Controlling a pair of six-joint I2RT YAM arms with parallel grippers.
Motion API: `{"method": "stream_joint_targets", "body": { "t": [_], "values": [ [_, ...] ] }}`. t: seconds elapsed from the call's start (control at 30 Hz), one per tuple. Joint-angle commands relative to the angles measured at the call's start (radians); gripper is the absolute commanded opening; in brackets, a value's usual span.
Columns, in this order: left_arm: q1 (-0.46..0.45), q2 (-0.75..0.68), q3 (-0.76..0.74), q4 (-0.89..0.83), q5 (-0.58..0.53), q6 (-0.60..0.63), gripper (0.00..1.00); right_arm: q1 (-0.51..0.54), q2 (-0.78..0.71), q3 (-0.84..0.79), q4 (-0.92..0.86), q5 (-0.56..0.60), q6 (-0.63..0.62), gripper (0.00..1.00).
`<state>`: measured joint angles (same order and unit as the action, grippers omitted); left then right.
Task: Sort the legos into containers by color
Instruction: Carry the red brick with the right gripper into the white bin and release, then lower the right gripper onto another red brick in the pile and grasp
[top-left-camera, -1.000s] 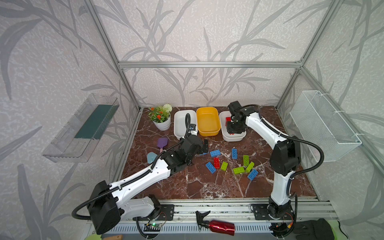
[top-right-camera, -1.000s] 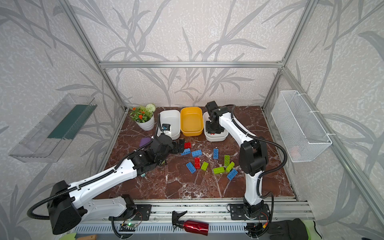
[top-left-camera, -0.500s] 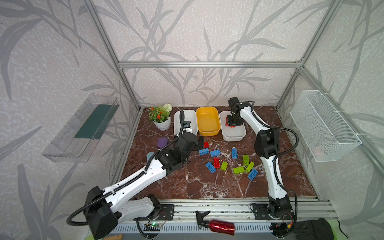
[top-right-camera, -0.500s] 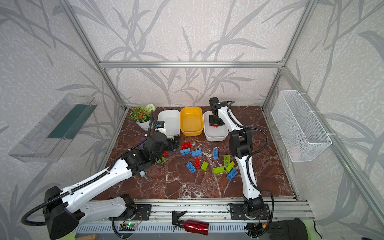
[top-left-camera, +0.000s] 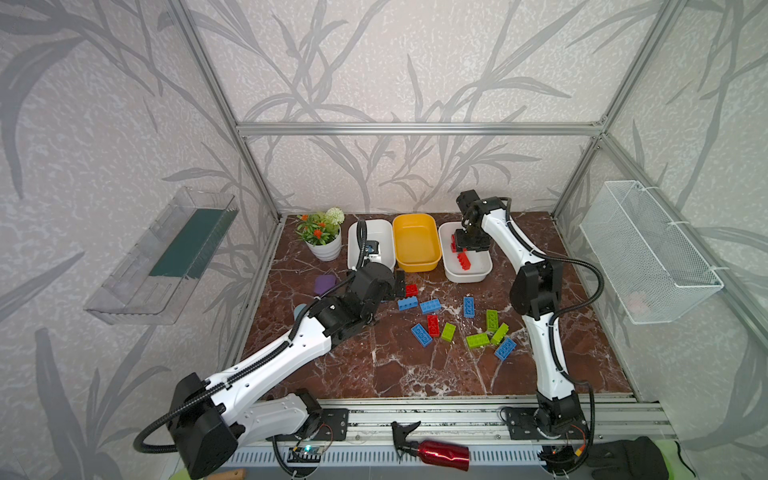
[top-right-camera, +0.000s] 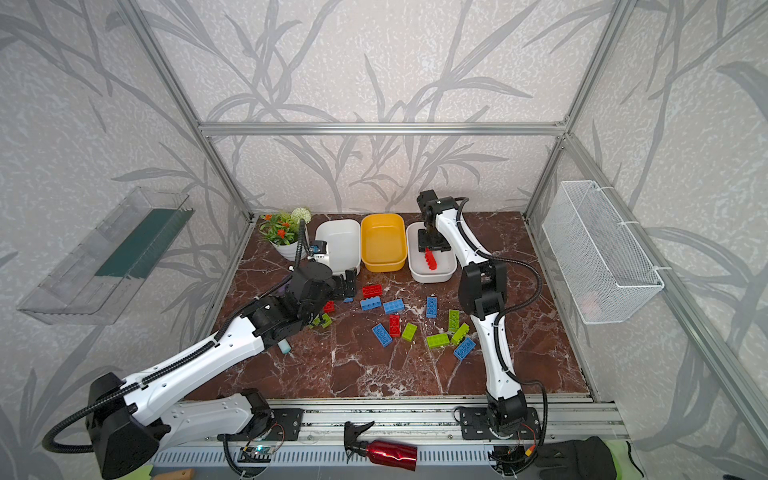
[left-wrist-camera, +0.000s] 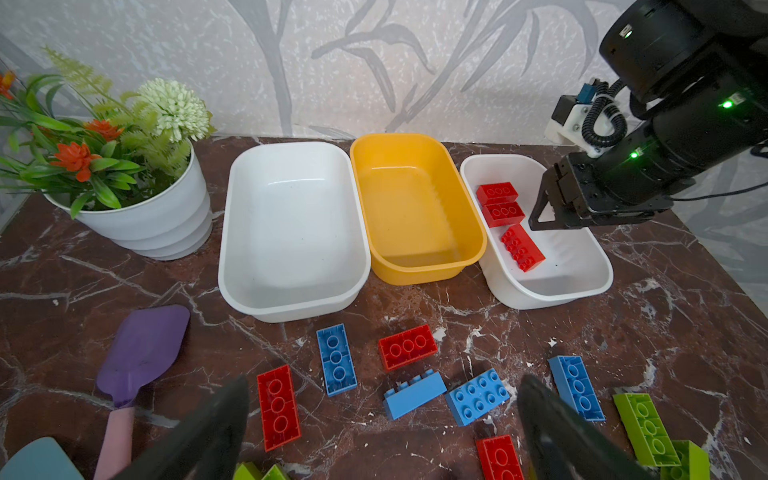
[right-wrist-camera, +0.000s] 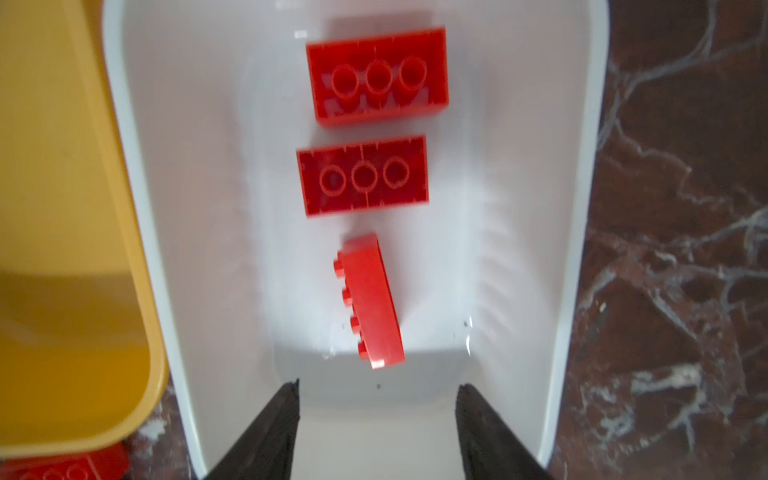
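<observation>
I'm watching the right gripper (right-wrist-camera: 376, 390) hovering with jaws released, clenched a second ago, over the white tub (top-left-camera: 466, 277) right of centre, red brick (right-wrist-camera: 370, 301) lying inside, left gripper (left-wrist-camera: 384, 384) gaping empty over loose legos (top-left-camera: 430, 306) mid-frame

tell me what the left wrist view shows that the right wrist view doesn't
Only the left wrist view: the flower pot, the empty white tub, the purple scoop, loose blue legos and green legos. Both: the right gripper, jaws parted, nothing between them, the yellow tub and the white tub holding three red legos.
</observation>
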<state>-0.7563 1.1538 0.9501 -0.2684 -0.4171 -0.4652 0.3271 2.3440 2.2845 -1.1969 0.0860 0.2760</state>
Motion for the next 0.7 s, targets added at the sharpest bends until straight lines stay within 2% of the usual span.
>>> {"method": "stream_joint_targets", "body": {
  "t": [0.0, 0.17, 0.27, 0.53, 0.67],
  "values": [
    [0.006, -0.006, 0.024, -0.038, 0.037, -0.051, 0.99, 0.046, -0.199, -0.172, 0.026, -0.035, -0.024, 0.61],
    [-0.008, -0.079, -0.057, -0.042, 0.068, -0.137, 0.99, 0.116, -0.429, -0.539, 0.172, -0.142, 0.021, 0.59],
    [-0.034, -0.152, -0.119, -0.05, 0.062, -0.187, 0.99, 0.173, -0.513, -0.684, 0.221, -0.168, 0.065, 0.58],
    [-0.223, -0.264, -0.179, -0.188, -0.078, -0.279, 0.99, 0.336, -0.589, -0.875, 0.314, -0.176, 0.149, 0.58],
    [-0.3, -0.285, -0.188, -0.25, -0.095, -0.35, 0.99, 0.38, -0.589, -0.929, 0.368, -0.18, 0.187, 0.58]
  ]
}}
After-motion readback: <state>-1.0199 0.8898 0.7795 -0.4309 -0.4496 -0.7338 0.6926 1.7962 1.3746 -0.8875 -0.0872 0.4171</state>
